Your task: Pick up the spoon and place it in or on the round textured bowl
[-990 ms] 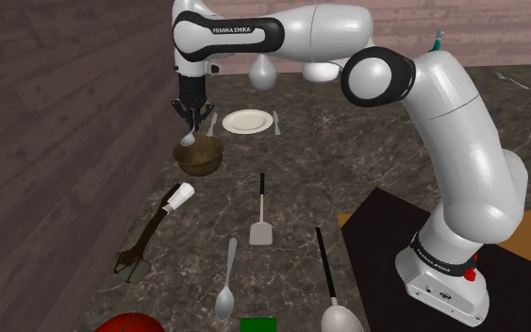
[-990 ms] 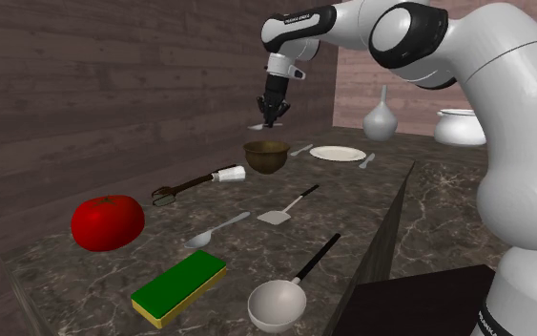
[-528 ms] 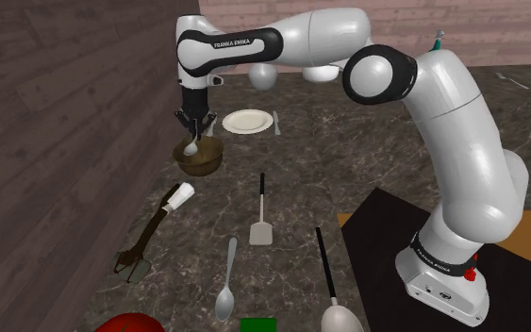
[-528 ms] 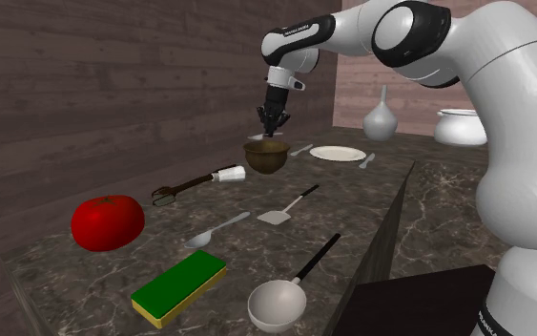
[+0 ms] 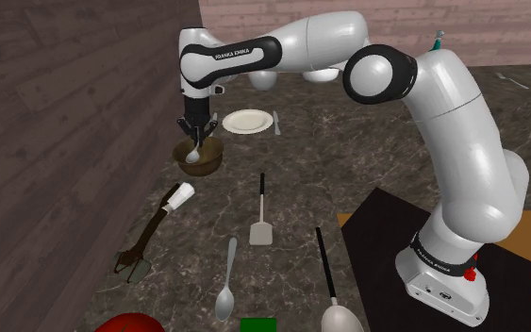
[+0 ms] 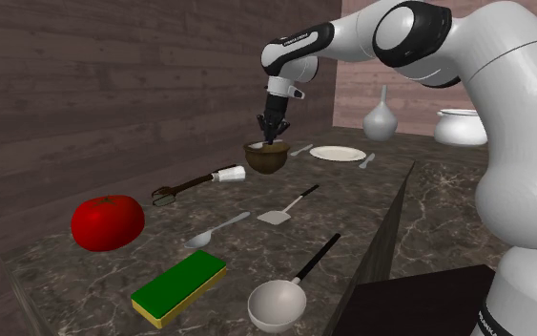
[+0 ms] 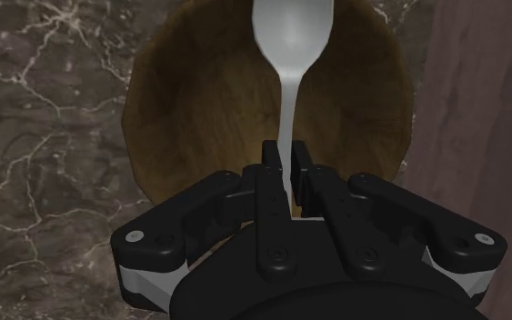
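Observation:
My black gripper (image 5: 193, 131) is shut on the handle of a silver spoon (image 5: 192, 155) and holds it roughly level, head out to the side. The spoon's head hangs inside the round brown bowl (image 5: 207, 159), which stands near the wooden wall. From the hand, the spoon (image 7: 292, 36) runs out from between my fingers (image 7: 269, 182) over the bowl's hollow (image 7: 199, 100). In the second exterior view the gripper (image 6: 272, 131) stands just above the bowl (image 6: 267, 157). I cannot tell whether the spoon's head touches the bowl's bottom.
A second spoon (image 5: 226, 283) lies near the counter's front, beside a spatula (image 5: 261, 215) and a ladle (image 5: 332, 288). A white plate (image 5: 246, 121) sits behind the bowl. A whisk (image 5: 152, 234), a red tomato (image 6: 108, 222) and a green sponge (image 6: 180, 286) lie along the front.
The gripper has come down and toward the bowl with the spoon, so the spoon's head has gone from above the rim to inside the bowl.

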